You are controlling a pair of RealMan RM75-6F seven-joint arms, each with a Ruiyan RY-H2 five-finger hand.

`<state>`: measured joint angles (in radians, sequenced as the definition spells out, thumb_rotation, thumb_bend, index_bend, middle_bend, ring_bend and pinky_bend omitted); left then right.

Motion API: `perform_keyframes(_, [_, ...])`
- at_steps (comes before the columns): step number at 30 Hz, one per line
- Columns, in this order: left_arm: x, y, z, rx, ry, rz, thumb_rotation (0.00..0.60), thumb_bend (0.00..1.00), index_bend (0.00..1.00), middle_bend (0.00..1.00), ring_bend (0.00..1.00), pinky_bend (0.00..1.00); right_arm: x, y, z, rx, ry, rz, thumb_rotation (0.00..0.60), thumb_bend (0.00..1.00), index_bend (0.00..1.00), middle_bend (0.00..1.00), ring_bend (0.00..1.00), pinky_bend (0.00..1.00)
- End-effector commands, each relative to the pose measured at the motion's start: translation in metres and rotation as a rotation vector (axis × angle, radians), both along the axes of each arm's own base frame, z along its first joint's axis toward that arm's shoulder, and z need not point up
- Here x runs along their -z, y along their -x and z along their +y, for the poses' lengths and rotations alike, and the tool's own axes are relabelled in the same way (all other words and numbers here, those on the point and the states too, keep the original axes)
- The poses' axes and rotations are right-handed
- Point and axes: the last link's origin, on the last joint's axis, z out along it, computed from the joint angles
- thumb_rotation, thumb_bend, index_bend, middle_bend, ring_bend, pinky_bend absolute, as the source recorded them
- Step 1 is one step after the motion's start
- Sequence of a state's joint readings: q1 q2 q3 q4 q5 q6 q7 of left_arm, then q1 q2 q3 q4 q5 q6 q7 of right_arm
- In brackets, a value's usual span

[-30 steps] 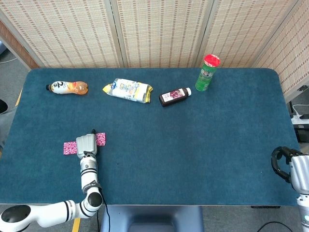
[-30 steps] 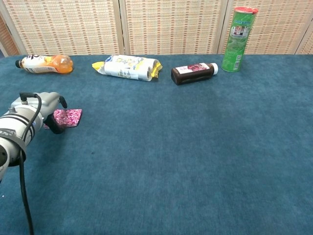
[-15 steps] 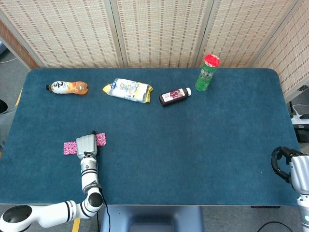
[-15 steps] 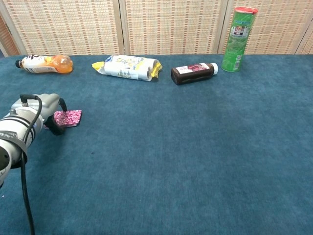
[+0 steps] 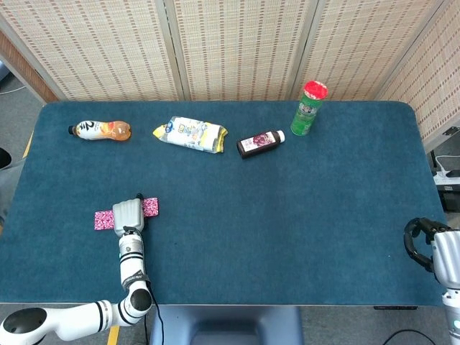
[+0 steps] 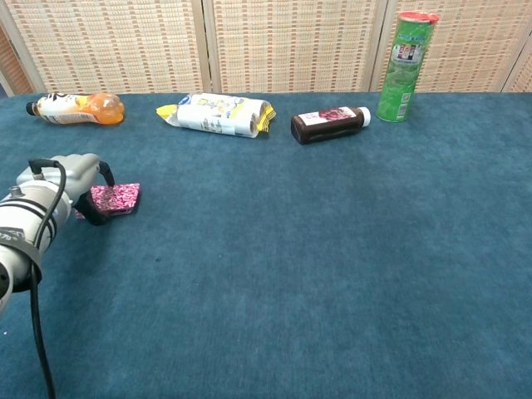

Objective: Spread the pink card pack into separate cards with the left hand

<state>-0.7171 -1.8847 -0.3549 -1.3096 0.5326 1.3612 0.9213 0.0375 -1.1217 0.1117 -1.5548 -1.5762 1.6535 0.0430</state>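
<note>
The pink card pack [image 5: 150, 208] lies on the blue table near its front left. In the head view, pink shows on both sides of my left hand [image 5: 127, 215]. The hand lies on top of the cards and hides their middle. The chest view shows the left hand [image 6: 70, 178] with dark fingers [image 6: 91, 214] curled down onto the near edge of the pink cards [image 6: 116, 198]. My right hand [image 5: 423, 242] hangs off the table's front right corner, fingers curled in around nothing.
Along the back of the table lie an orange drink bottle [image 5: 100, 130], a yellow and white snack bag [image 5: 190, 134] and a dark bottle [image 5: 260, 143]. A green can with a red lid [image 5: 309, 108] stands upright beside them. Folding screens close off the far side.
My left hand has shifted only slightly over the cards, and the pink edge on its right pokes out a touch further. The right hand has not moved.
</note>
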Motion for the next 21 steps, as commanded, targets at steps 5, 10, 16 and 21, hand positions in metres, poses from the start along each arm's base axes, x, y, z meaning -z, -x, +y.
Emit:
perform_keyframes(5, [-0.014, 0.001, -0.011, 0.045, -0.014, -0.017, 0.600, 0.39, 0.55, 1.00, 1.00, 1.00, 0.000, 0.000, -0.001, 0.001, -0.001, 0.001, 0.600, 0.59, 0.76, 0.62, 0.70, 0.96])
perform_keyframes(10, [-0.031, 0.012, -0.038, 0.088, -0.008, -0.008, 0.600, 0.39, 0.55, 1.00, 1.00, 1.00, 0.002, 0.000, -0.001, 0.003, -0.006, 0.004, 0.600, 0.59, 0.76, 0.62, 0.70, 0.96])
perform_keyframes(16, [-0.044, 0.032, -0.083, 0.048, 0.024, -0.021, 0.600, 0.39, 0.55, 1.00, 1.00, 1.00, 0.004, 0.000, -0.001, 0.002, -0.009, 0.011, 0.600, 0.59, 0.76, 0.62, 0.70, 0.96])
perform_keyframes(21, [-0.046, 0.036, -0.107, 0.038, 0.025, -0.018, 0.600, 0.39, 0.56, 1.00, 1.00, 1.00, 0.007, 0.000, -0.002, 0.003, -0.017, 0.018, 0.600, 0.59, 0.76, 0.62, 0.70, 0.96])
